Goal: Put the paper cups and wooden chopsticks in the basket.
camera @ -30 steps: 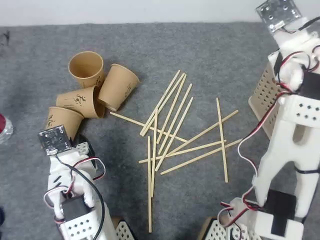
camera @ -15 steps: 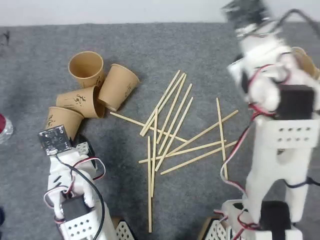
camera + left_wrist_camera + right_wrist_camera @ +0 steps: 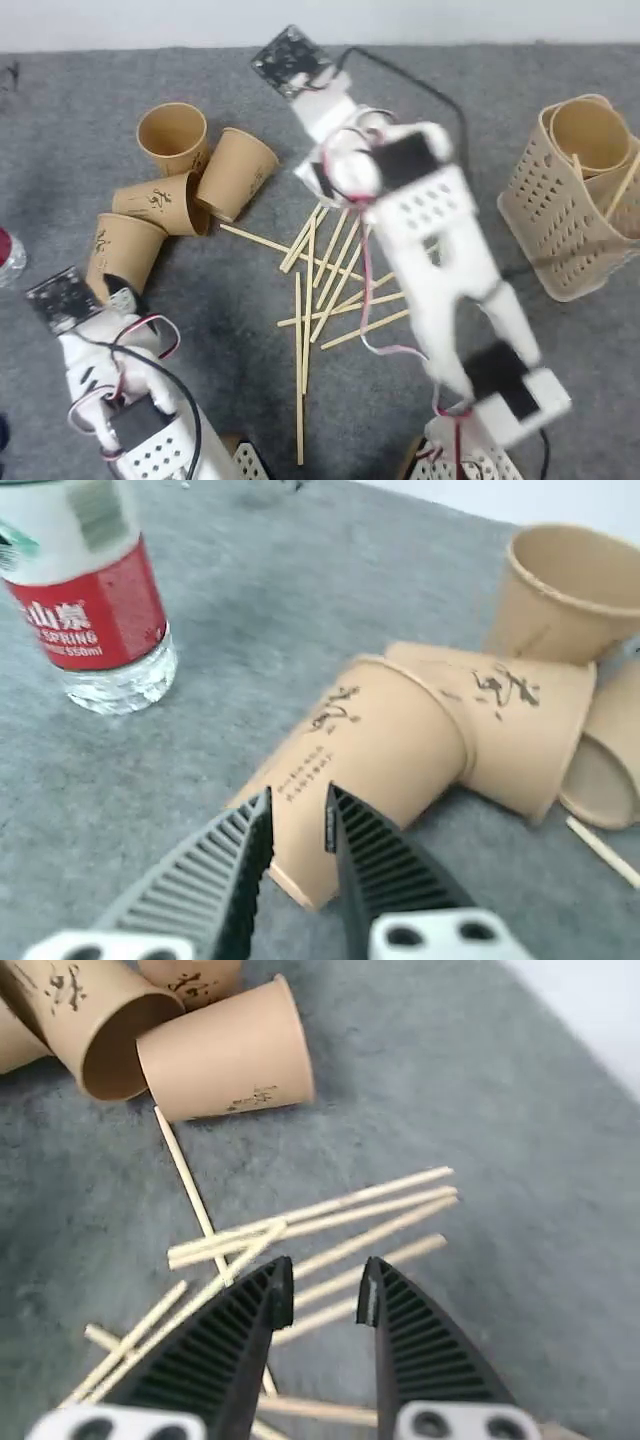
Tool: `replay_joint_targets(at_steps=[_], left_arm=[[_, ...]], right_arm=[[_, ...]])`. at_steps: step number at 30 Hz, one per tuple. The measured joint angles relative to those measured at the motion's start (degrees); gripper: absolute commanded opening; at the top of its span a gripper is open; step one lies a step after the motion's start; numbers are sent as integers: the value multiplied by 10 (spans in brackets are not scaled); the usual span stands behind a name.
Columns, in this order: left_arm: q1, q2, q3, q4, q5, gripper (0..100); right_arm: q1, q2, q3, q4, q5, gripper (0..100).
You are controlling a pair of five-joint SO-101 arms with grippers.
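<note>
Hiding half the chopsticks (image 3: 299, 340), the right arm (image 3: 430, 225) overhangs them.

The left arm (image 3: 85, 365) and the right arm (image 3: 430, 215) were both white printed plastic, with black servo blocks at the joints and panels peppered with small round holes. Thin red, black and white cables looped loosely along them, and each wrist carried a dark square board. The left gripper (image 3: 298, 805) and right gripper (image 3: 325, 1275) had black ribbed fingers on white bases with screw holes.
</note>
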State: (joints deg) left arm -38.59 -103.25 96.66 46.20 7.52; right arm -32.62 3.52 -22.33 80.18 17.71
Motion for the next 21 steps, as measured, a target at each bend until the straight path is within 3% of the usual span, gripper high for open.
replay_joint_targets(at_steps=[11,21], left_arm=[[-32,0,0,-25,52,87],[-10,0,0,-24,54,87]], right_arm=[[-26,236,0,-290,0,123],[-25,326,0,-513,0,123]])
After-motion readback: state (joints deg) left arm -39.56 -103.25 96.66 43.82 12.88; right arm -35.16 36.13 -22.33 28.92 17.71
